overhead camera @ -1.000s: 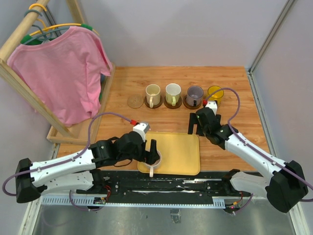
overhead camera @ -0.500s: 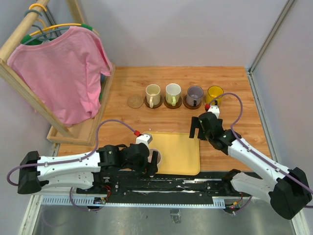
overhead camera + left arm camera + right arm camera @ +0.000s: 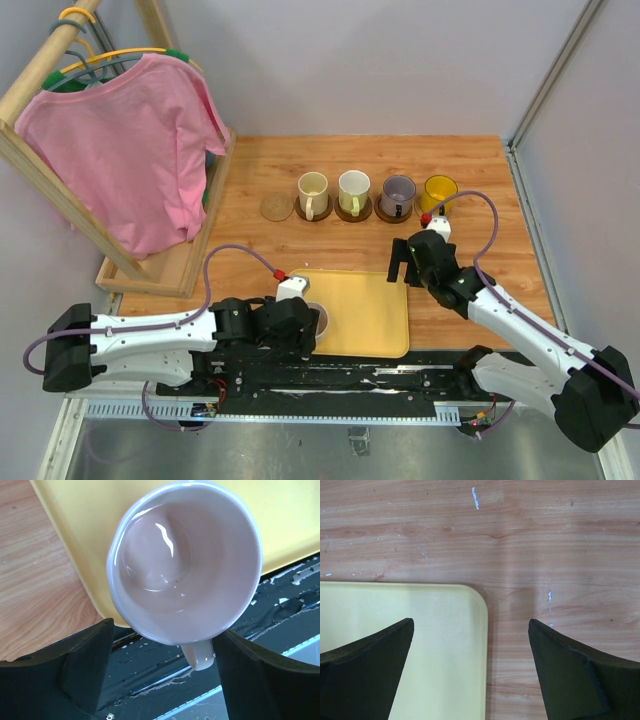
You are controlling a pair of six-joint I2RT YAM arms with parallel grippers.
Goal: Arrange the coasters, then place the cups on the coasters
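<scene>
Your left end effector [image 3: 164, 630] straddled the pink cup [image 3: 185, 562] at the near-left corner of the yellow tray [image 3: 370, 300], a finger close on each side — whether they pressed it, you could not tell. Farther back on the tabletop [image 3: 480, 170], a bare tan coaster [image 3: 273, 207] began the row. The pale yellow cup [image 3: 313, 188], whitish-green cup [image 3: 353, 187], purple-grey cup [image 3: 399, 192] and amber cup [image 3: 440, 190] followed, dark coasters [image 3: 302, 212] showing under the first three. Your right end effector [image 3: 471, 622] hung wide open — empty — over the tray's far-right corner.

We see the pink cup [image 3: 185, 560] upright between our left tool's [image 3: 164, 630] 2 fingers, over the yellow tray's [image 3: 75, 525] corner.
</scene>
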